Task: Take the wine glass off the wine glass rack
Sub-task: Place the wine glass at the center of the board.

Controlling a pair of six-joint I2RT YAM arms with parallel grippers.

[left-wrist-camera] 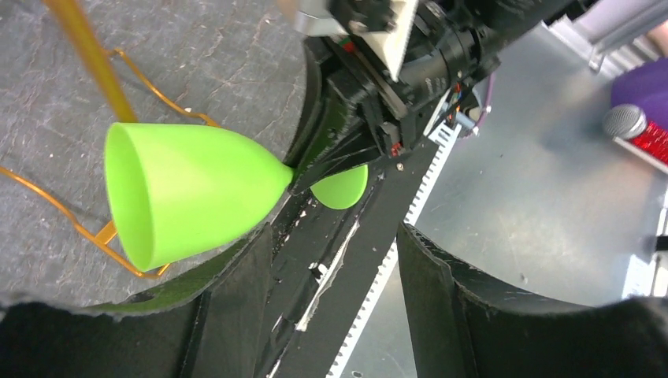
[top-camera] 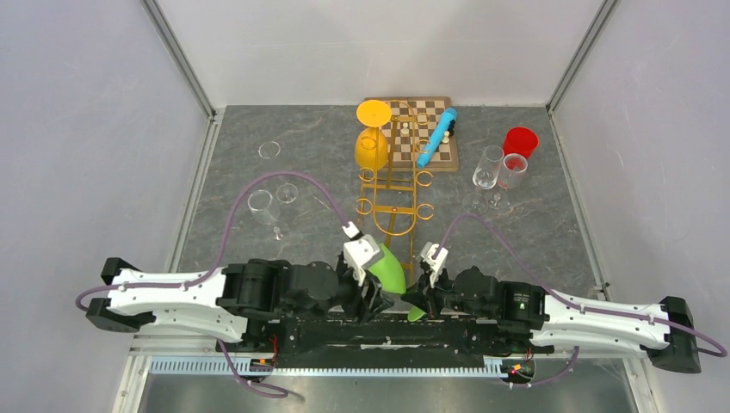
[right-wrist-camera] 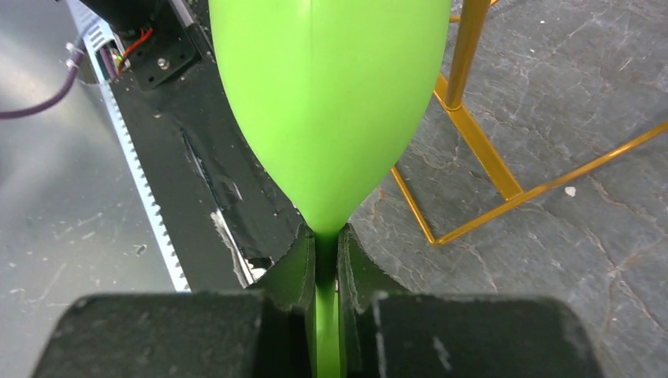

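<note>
Pinched by its stem in the right hand (right-wrist-camera: 327, 250), with the left hand (left-wrist-camera: 339, 260) spread, the green wine glass (right-wrist-camera: 327, 102) is held tilted just beside the base of the wine glass rack (top-camera: 392, 185), where it could be knocked loose against the wire.

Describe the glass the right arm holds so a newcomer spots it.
Find the tall gold wire rack in mid-scene and follow it to its near base. Beside that base is the green wine glass, stem pinched in the right end effector. It's the only green glass in view.
</note>
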